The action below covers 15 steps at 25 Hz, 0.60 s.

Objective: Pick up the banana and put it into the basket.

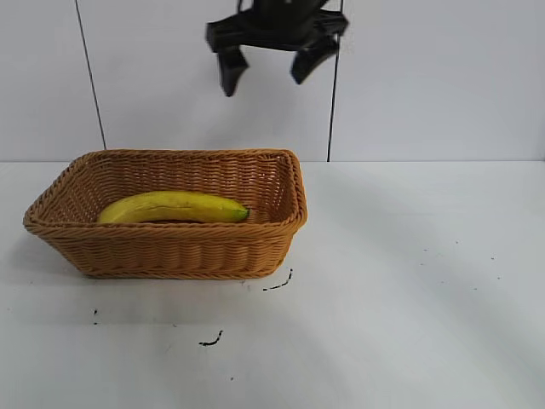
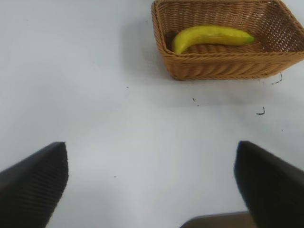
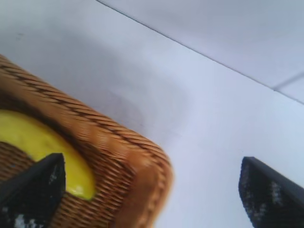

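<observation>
The yellow banana (image 1: 174, 207) lies lengthwise inside the woven wicker basket (image 1: 170, 251), which stands on the left half of the white table. My right gripper (image 1: 264, 83) hangs high above the basket's right end, open, with nothing between its fingers. Its wrist view looks down on the basket corner (image 3: 137, 161) and the banana's end (image 3: 38, 142), with the right gripper (image 3: 152, 159) spread wide. My left gripper (image 2: 151, 147) is out of the exterior view. It stands open over bare table, well away from the basket (image 2: 223, 66) and the banana (image 2: 209, 35).
Small dark marks (image 1: 211, 341) dot the white table (image 1: 409, 281) in front of the basket. Two thin seams (image 1: 89, 77) run down the back wall. The table stretches open to the right of the basket.
</observation>
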Available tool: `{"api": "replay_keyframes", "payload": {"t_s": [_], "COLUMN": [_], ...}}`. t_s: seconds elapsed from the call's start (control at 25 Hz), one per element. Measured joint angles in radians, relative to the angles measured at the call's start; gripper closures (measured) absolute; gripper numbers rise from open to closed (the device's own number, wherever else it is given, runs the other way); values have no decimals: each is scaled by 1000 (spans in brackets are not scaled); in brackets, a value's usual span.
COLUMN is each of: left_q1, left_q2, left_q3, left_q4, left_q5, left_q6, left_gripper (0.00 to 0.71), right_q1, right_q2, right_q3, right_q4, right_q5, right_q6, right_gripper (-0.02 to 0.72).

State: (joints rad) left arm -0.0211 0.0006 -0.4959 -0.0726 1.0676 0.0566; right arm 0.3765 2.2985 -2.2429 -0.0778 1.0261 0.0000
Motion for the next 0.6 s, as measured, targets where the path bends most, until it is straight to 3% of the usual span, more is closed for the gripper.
{"api": "replay_keyframes", "payload": {"t_s": [0.32,0.44,0.6], "left_q1": [0,0,0], "left_q2": [0,0,0], "left_q3": [0,0,0], "left_q4": [0,0,0], "left_q5": [0,0,0], "left_q6": [0,0,0], "left_gripper": [20,20,20], "right_q1": [-278,-341,-358], "right_q2": [0,0,0], "right_q3": [0,0,0], "right_q4": [22,55,90], "right_q5": [95,166,188], "right_q6": [0,-10,-28], "right_gripper": [11,11,11]}}
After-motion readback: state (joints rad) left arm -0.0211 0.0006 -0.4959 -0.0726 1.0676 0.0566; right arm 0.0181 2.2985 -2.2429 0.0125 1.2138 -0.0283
